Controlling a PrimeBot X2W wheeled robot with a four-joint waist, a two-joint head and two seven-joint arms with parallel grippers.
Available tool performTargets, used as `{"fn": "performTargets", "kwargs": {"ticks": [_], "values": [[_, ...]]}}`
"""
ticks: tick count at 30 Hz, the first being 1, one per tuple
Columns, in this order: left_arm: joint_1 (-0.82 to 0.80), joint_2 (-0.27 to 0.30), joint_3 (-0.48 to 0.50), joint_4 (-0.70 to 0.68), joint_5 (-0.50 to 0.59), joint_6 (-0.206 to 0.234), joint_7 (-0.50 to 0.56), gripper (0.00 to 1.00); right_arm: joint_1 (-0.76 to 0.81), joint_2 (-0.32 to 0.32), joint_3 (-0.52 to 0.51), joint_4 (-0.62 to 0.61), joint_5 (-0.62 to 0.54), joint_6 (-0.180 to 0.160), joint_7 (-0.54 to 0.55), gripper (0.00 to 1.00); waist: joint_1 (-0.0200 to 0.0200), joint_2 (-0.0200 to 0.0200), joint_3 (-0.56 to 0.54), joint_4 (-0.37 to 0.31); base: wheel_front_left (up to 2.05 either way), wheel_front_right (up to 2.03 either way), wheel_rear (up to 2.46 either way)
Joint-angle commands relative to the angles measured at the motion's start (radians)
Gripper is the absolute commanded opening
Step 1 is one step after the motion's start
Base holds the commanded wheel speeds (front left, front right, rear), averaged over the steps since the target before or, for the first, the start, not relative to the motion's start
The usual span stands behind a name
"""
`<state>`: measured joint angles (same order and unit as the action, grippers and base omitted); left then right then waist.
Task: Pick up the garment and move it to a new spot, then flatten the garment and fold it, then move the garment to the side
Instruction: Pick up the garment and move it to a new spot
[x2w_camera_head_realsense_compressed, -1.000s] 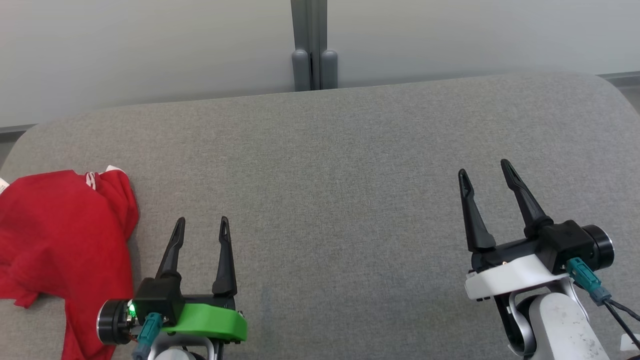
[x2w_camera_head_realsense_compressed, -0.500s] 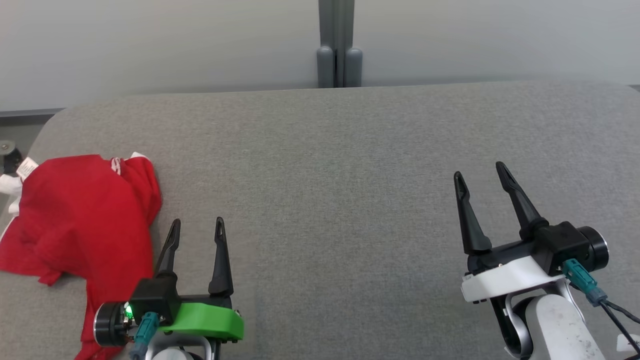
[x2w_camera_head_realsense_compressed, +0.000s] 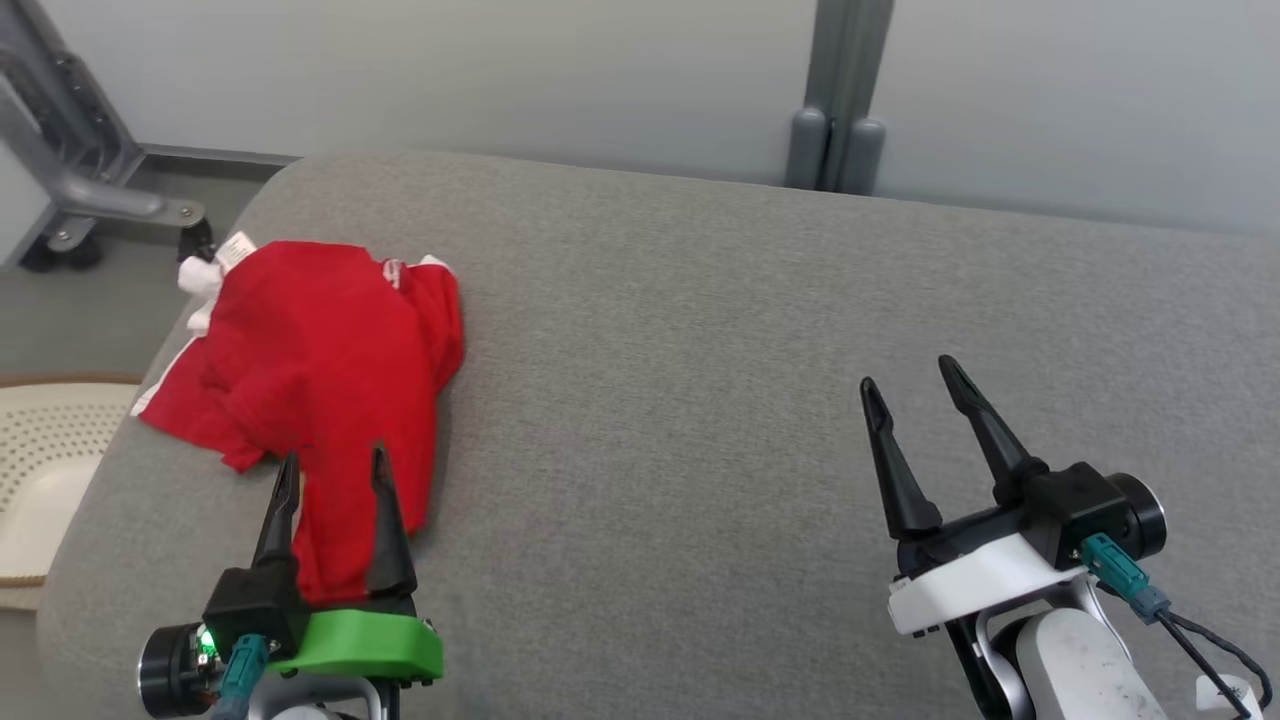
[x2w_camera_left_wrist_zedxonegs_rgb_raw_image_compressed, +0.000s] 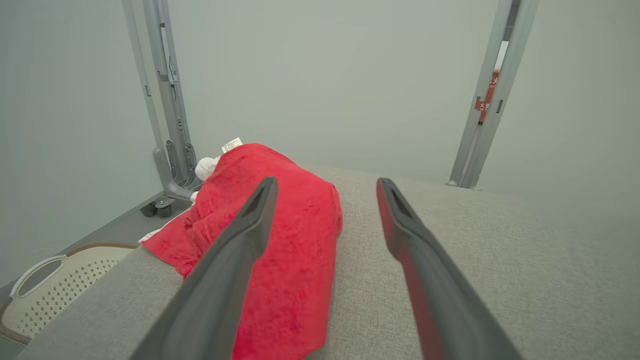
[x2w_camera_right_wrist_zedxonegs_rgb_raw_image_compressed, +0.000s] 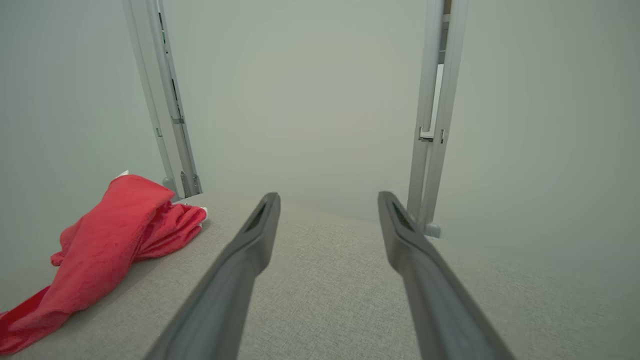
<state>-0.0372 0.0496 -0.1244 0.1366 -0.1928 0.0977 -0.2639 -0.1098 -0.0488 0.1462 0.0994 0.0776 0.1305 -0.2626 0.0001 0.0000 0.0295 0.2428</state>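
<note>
The garment (x2w_camera_head_realsense_compressed: 320, 360) is a crumpled red piece with white trim, lying near the left end of the grey cushioned surface (x2w_camera_head_realsense_compressed: 680, 400). It also shows in the left wrist view as a red heap (x2w_camera_left_wrist_zedxonegs_rgb_raw_image_compressed: 280, 240) and at the left of the right wrist view (x2w_camera_right_wrist_zedxonegs_rgb_raw_image_compressed: 115, 235). My left gripper (x2w_camera_head_realsense_compressed: 333, 465) hangs open over the garment's near end, fingers pointing along it, nothing between them. My right gripper (x2w_camera_head_realsense_compressed: 910, 375) stands open over bare cushion far to the right of the garment. Its fingers (x2w_camera_right_wrist_zedxonegs_rgb_raw_image_compressed: 250, 250) hold nothing.
A cream perforated basket (x2w_camera_head_realsense_compressed: 40, 470) sits on the floor off the cushion's left end. A grey wheeled frame (x2w_camera_head_realsense_compressed: 80, 190) stands at the far left, and a grey post (x2w_camera_head_realsense_compressed: 835, 120) rises behind the cushion against a pale wall.
The head camera has swung left, so the garment now lies nearer the picture's middle and the basket has come into view. My left gripper now stands over the garment's near end. Both grippers stay open.
</note>
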Motion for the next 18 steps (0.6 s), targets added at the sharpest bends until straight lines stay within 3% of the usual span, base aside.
{"fn": "performTargets", "kwargs": {"ticks": [1, 9, 18], "values": [[0.018, 0.002, 0.011, -0.003, -0.001, 0.000, -0.001, 1.00, 0.000, -0.003, 0.005, 0.006, 0.011, 0.000, -0.004, 1.00, -0.0001, 0.0000, -0.013, 0.083, 0.00, 0.00, 0.00], [0.033, 0.002, 0.047, -0.013, -0.022, -0.009, -0.001, 1.00, -0.002, -0.003, 0.041, 0.019, 0.028, 0.000, -0.004, 1.00, -0.0001, 0.0000, -0.018, 0.175, 0.00, 0.00, 0.00], [0.046, 0.002, 0.066, -0.023, -0.008, -0.023, -0.001, 1.00, -0.004, -0.003, 0.061, 0.016, 0.043, 0.000, -0.004, 1.00, -0.0001, 0.0000, -0.017, 0.204, 0.00, 0.00, 0.00]]}}
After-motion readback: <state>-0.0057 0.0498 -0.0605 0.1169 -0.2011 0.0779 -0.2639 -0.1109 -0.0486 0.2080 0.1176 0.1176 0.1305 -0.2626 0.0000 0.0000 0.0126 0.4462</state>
